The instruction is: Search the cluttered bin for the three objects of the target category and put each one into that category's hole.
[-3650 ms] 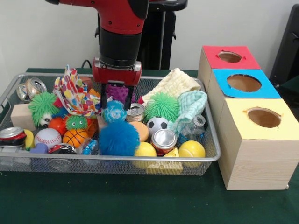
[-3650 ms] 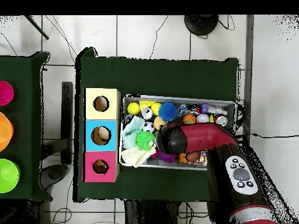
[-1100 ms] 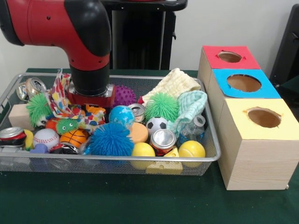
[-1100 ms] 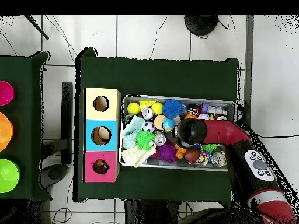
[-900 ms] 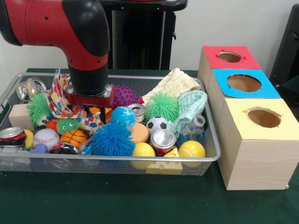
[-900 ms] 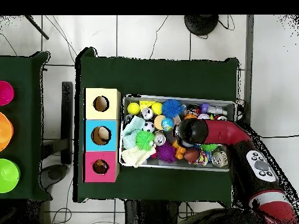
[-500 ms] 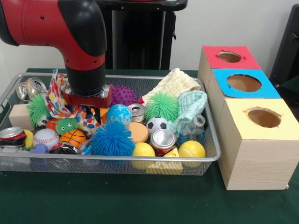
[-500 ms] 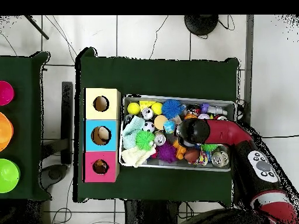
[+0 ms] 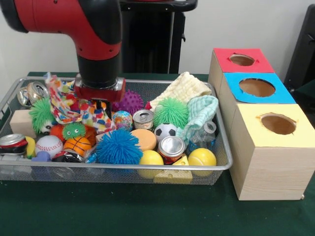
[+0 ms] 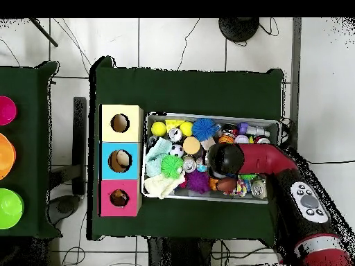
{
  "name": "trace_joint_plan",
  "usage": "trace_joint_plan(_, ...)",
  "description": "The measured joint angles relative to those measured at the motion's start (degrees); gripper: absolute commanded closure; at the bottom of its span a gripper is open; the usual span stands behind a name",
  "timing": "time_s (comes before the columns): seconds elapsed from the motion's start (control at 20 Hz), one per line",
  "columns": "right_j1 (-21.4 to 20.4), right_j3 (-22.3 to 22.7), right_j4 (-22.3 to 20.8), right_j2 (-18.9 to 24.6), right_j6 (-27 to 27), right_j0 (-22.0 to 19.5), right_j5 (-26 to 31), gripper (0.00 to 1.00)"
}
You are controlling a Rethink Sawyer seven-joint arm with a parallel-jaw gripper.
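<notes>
1. Hanging low over the wire bin (image 9: 224, 164), my end effector (image 9: 100, 104) sits at the patterned cloth (image 9: 74, 105); my red and black arm (image 9: 93, 29) covers most of it, and it is pinching the cloth.
2. That cloth, spotted in many colours, lies bunched in the bin's left half directly under my wrist, draped over the toys there.
3. Just beside it to the right are a purple spiky ball (image 9: 132, 101), a small globe-printed ball (image 9: 122, 119) and a tin can (image 9: 143, 118).
4. In front of the cloth lie a big blue fuzzy ball (image 9: 118, 146), a mini basketball (image 9: 78, 144), a baseball (image 9: 49, 144) and a small green spiky ball (image 9: 74, 130).
5. A larger green spiky ball (image 9: 45, 112) sits at the left, next to a wooden block (image 9: 20, 122).
6. Toward the bin's right half I see another green spiky ball (image 9: 171, 112), a mini soccer ball (image 9: 166, 131), a second can (image 9: 173, 147), two yellow balls (image 9: 202, 157), a cream washcloth (image 9: 183, 88) and a mint-green washcloth (image 9: 203, 111).
7. On the green tabletop (image 9: 147, 211) right of the bin stand three wooden boxes in a row, each with a round hole: the red-topped box (image 9: 241, 60) farthest, the blue-topped box (image 9: 256, 87) in the middle, the yellow-topped box (image 9: 273, 125) nearest.
8. From overhead, my arm reaches into the bin from its far end relative to the boxes.
</notes>
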Motion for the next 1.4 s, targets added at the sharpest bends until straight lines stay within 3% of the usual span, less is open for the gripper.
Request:
trace_joint_plan(0.25,-5.89,4.74,1.06,-1.91,0.13,4.82,0.0,1.0)
trace_joint_plan(0.45,-11.76,9.46,3.35,-4.69,1.26,11.94,-0.05,1.0)
trace_joint_plan(0.8,-15.79,13.34,7.0,-7.84,3.13,18.56,-0.49,1.0)
trace_joint_plan(1.15,-16.04,14.53,8.6,-9.87,3.65,19.77,-2.12,1.0)
trace_joint_plan(1.4,-14.36,14.52,8.68,-11.1,3.65,18.23,-4.93,1.0)
